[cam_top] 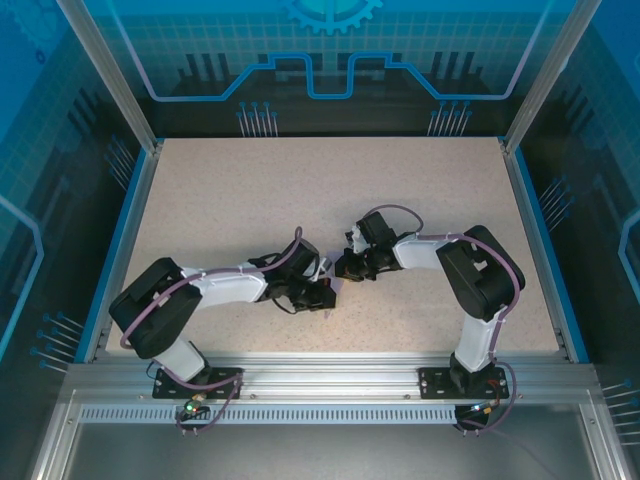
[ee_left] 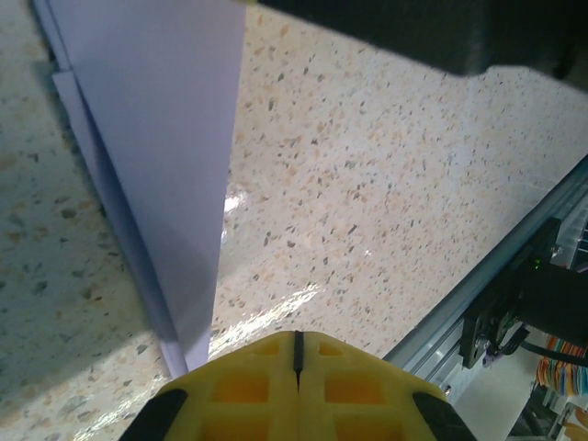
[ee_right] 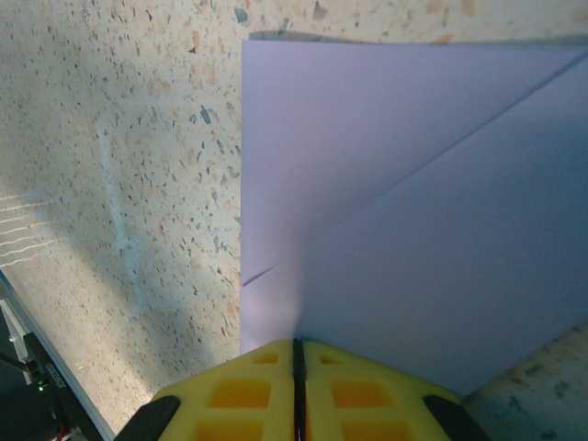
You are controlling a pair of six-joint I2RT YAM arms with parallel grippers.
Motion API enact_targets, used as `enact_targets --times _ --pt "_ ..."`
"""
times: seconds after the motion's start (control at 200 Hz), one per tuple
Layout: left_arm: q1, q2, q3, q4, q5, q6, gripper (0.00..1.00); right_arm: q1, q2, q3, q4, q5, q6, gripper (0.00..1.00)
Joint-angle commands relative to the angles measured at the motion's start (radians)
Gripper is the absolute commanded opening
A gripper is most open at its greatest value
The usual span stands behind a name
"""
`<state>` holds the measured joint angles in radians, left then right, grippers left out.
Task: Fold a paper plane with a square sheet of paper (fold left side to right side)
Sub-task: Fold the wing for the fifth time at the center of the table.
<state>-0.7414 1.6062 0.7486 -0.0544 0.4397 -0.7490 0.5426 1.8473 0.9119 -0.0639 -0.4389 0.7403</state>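
Paper (ee_left: 165, 138), lavender and folded in layers, lay flat on the speckled table (ee_left: 386, 202) near its middle, where both arms bent inward and met. At the left, the left gripper (ee_left: 297, 342) had its yellow fingers (ee_left: 239, 377) closed to a thin seam. The narrow pointed end of the paper ran under their left side, and whether it was pinched could not be told. At the right, the right gripper (ee_right: 297, 347) was likewise closed to a thin seam and sat at the near edge of the paper. From there a diagonal folded edge rose toward the upper right.
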Motion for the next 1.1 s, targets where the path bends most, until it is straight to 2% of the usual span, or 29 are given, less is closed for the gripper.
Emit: enact_targets --times 0.0,0.255,0.495,0.6,0.69,0.77,0.905,1.02,1.095 --pt "0.007 0.047 0.015 -0.007 0.02 0.024 0.02 -0.006 0.051 -0.008 -0.088 0.069 -0.013 0.09" --pt "0.005 0.09 -0.029 0.01 0.021 0.002 0.02 -0.006 0.042 -0.01 -0.088 0.077 -0.016 0.1" --pt "0.006 0.029 -0.09 0.045 0.022 -0.013 0.03 -0.023 -0.015 -0.001 -0.026 0.045 -0.028 0.14" --pt "0.008 -0.031 -0.068 0.034 0.024 -0.002 0.13 -0.029 -0.066 0.04 -0.049 0.054 -0.06 0.16" --pt "0.019 -0.106 -0.043 -0.007 0.014 0.023 0.25 -0.03 -0.131 0.072 -0.119 0.13 -0.095 0.21" --pt "0.043 -0.196 -0.033 -0.059 -0.025 0.052 0.37 -0.024 -0.202 0.086 -0.196 0.233 -0.118 0.34" --pt "0.09 -0.385 -0.056 -0.163 -0.212 0.082 0.55 0.012 -0.312 0.087 -0.326 0.402 -0.138 0.52" --pt "0.118 -0.525 -0.082 -0.242 -0.414 0.085 0.69 0.064 -0.358 0.074 -0.399 0.492 -0.085 0.62" --pt "0.131 -0.596 -0.105 -0.258 -0.495 0.074 0.76 0.115 -0.362 0.061 -0.397 0.524 -0.03 0.67"
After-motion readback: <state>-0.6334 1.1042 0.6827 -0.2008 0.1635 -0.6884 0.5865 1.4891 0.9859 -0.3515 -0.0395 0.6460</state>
